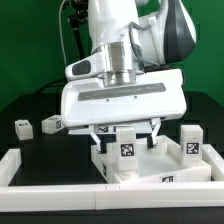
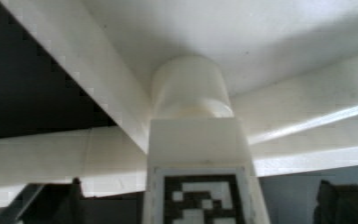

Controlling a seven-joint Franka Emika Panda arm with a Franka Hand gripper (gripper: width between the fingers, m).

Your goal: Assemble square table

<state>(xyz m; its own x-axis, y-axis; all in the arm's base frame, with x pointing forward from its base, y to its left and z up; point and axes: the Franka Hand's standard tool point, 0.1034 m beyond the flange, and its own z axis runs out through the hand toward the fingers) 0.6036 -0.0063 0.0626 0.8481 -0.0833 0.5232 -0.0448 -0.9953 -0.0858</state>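
The work is at the leg-fitting step. The tabletop (image 1: 140, 172) lies on the black desk just inside the front rail (image 1: 40, 165), towards the exterior view's right. One leg (image 1: 128, 150) stands upright on it, directly under the gripper (image 1: 127, 138). The jaws are spread to either side of this leg. In the wrist view the dark fingers (image 2: 43, 205) sit well clear of the leg's round body, so nothing is being pinched. A second leg (image 1: 190, 145) stands at the tabletop's corner on the exterior view's right. Two loose legs (image 1: 22, 127) (image 1: 52, 124) lie on the desk near its left edge in the exterior view.

The centre leg looks seated, though the pictures do not show how firmly. The next move probably calls for closing the fingers on the leg. Later comes a reach across to one of the loose legs.

The only markings are black-and-white square tags on the legs, on the tabletop's side and on the white sheet behind. No brand name or readable writing shows.
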